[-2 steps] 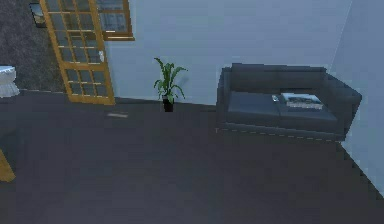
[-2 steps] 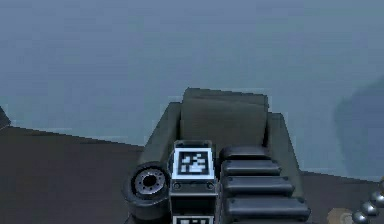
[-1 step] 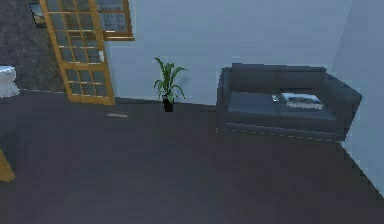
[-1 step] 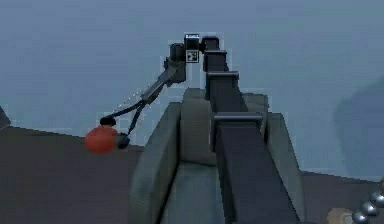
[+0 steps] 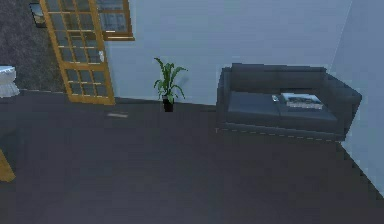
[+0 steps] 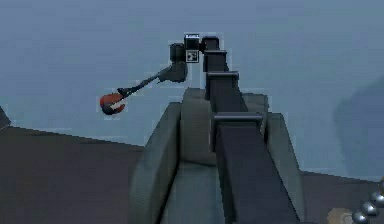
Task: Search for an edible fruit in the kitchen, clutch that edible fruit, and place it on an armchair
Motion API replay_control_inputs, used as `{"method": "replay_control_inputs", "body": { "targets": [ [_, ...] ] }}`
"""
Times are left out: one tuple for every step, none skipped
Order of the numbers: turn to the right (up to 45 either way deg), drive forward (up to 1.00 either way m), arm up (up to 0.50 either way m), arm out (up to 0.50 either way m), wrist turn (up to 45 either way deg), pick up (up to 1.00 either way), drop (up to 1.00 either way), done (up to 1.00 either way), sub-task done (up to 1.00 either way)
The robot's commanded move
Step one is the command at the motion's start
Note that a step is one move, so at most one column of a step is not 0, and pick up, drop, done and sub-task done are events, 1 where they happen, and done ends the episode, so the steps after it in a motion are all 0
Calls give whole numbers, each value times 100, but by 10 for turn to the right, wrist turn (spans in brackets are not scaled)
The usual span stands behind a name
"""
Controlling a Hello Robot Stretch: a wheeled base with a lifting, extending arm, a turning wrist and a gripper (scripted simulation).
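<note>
Open room and edges: in the forward view the dark floor [image 5: 180,170] lies bare from 7 o'clock round to 5 o'clock, bounded at 12 o'clock by a pale wall [image 5: 220,40]. One sofa [image 5: 275,78] with two seat cushions stands against that wall at 3 o'clock, close to the room's corner; two things lie on its seat, a flat pale one [image 5: 300,98] and a small one [image 5: 275,99] just beside it. One potted plant [image 5: 168,85] stands at the wall's foot near 12 o'clock, between the sofa and one glazed wooden door [image 5: 80,50] at 10 o'clock; one wood-framed window [image 5: 118,18] is just beside the door's top. A white object [image 5: 8,80] is cut off by the edge at 9 o'clock. In the arm side view one dark arm [image 6: 235,130] rises from 6 o'clock over one grey armchair [image 6: 160,160] and ends at two white marker squares [image 6: 192,42] near 12 o'clock. From there the fingers [image 6: 145,84] slant down toward 8 o'clock. One red fruit [image 6: 111,102] hangs at their far end at 10 o'clock, clear of the armchair, with bare wall behind it, so it is held; how wide the fingers are set cannot be told. The fruit reads as a round blob, so its long axis and pointing cannot be told.
</note>
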Motion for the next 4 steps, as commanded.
{"method": "replay_control_inputs", "body": {
  "targets": [
    [0,0,0,0,450,0,0,0,0],
    [0,0,0,0,450,0,0,0,0],
    [0,0,0,0,240,0,0,0,0],
    [0,0,-46,0,0,0,0,0,0]
  ]
}}
